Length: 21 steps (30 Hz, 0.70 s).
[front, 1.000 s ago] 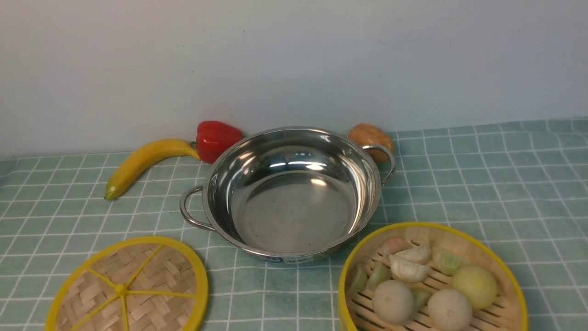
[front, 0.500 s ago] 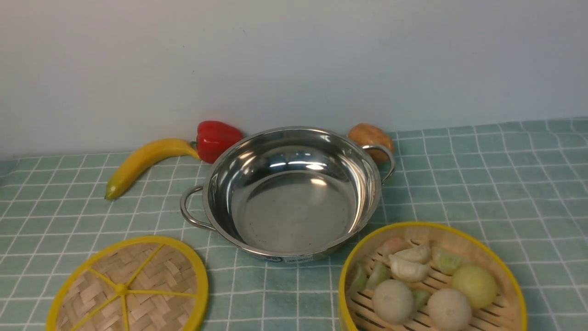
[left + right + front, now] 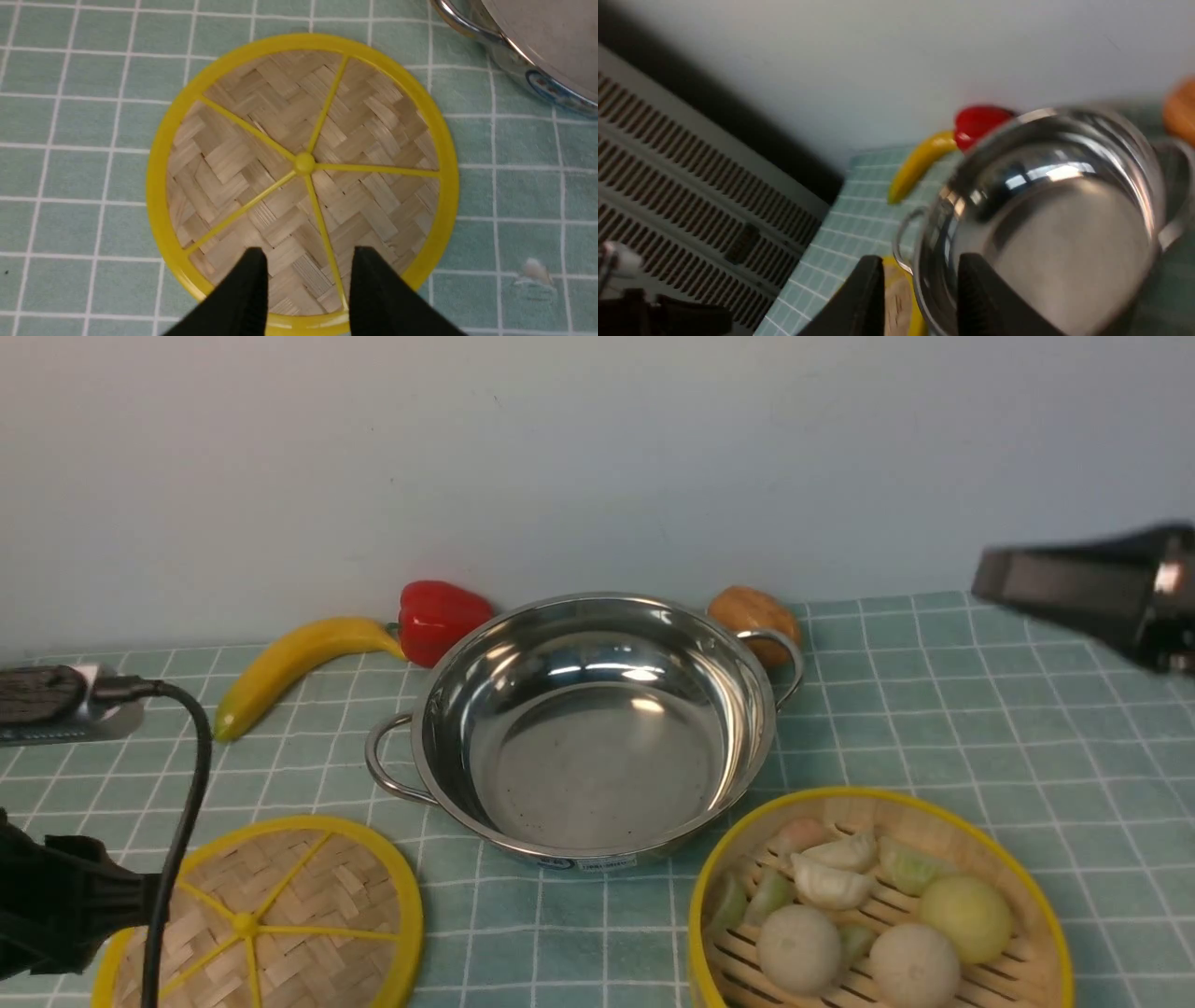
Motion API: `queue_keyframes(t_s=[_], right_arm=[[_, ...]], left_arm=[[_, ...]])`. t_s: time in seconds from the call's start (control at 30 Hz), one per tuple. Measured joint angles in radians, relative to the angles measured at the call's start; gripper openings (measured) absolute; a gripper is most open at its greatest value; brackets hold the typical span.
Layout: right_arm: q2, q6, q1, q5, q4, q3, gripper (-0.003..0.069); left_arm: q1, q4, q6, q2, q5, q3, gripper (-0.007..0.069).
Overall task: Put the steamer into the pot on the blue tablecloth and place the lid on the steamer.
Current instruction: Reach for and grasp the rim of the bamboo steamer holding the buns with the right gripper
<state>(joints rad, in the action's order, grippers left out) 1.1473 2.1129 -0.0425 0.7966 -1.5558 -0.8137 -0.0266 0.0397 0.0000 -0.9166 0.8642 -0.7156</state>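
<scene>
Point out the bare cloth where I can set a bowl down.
Widest: the blue tablecloth right of the pot, behind the steamer. Smaller: between the banana, pot and lid. Narrow strip between lid and steamer. Crowded: behind the pot, where banana, red pepper and a brown food line the wall.

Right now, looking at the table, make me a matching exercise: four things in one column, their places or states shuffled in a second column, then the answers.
Column one:
1. pot
2. steamer
3. lid
4. banana

Column two:
A. holds dumplings and buns
B. lies flat below the open left gripper
C. empty
D. beside the red pepper, by the wall

Pairs: 1-C, 2-A, 3-B, 4-D
</scene>
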Motion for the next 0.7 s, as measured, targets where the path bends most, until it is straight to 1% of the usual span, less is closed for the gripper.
queue_keyframes(t_s=[0.07,0.1,0.13,0.17,0.23,0.27,0.33,0.37,0.4,0.43,0.47,0.57,0.7], right_arm=[[0.069,-0.214,0.0,0.002,0.067,-0.184,0.024],[0.072,-0.214,0.0,-0.002,0.069,-0.184,0.024],[0.095,-0.312,0.0,-0.046,0.077,-0.281,0.024],[0.106,-0.357,0.0,-0.097,0.074,-0.336,0.024],[0.118,-0.402,0.0,-0.23,0.043,-0.416,0.024],[0.118,-0.408,0.0,-0.319,0.01,-0.446,0.024],[0.114,-0.381,-0.001,-0.5,-0.078,-0.467,0.024],[0.112,-0.377,0.0,-0.516,-0.093,-0.467,0.024],[0.102,-0.35,-0.01,-0.626,-0.127,-0.45,0.024],[0.093,-0.343,-0.019,-0.672,-0.139,-0.434,0.024],[0.08,-0.343,-0.035,-0.706,-0.149,-0.4,0.024],[0.061,-0.353,-0.075,-0.74,-0.152,-0.328,0.024],[0.06,-0.362,-0.107,-0.786,-0.146,-0.251,0.024]], left_arm=[[0.0,0.038,0.051,-0.012,-0.019,0.0,0.0243],[0.0,0.038,0.054,-0.012,-0.022,0.0,0.0243],[0.0,0.049,0.068,-0.012,-0.036,-0.001,0.0243],[0.0,0.053,0.073,-0.012,-0.04,-0.002,0.0243],[0.0,0.054,0.076,-0.012,-0.047,-0.002,0.0243],[0.0,0.054,0.08,-0.012,-0.047,-0.002,0.0243],[0.0,0.052,0.082,-0.012,-0.048,-0.002,0.0243],[0.0,0.052,0.082,-0.012,-0.048,-0.002,0.0243],[0.0,0.047,0.082,-0.012,-0.048,-0.002,0.0243],[0.0,0.044,0.082,-0.012,-0.048,-0.002,0.0243],[0.0,0.036,0.083,-0.012,-0.048,-0.002,0.0243],[0.0,0.03,0.09,-0.013,-0.045,-0.002,0.0243],[0.0,0.028,0.09,-0.014,-0.04,-0.002,0.0243]])
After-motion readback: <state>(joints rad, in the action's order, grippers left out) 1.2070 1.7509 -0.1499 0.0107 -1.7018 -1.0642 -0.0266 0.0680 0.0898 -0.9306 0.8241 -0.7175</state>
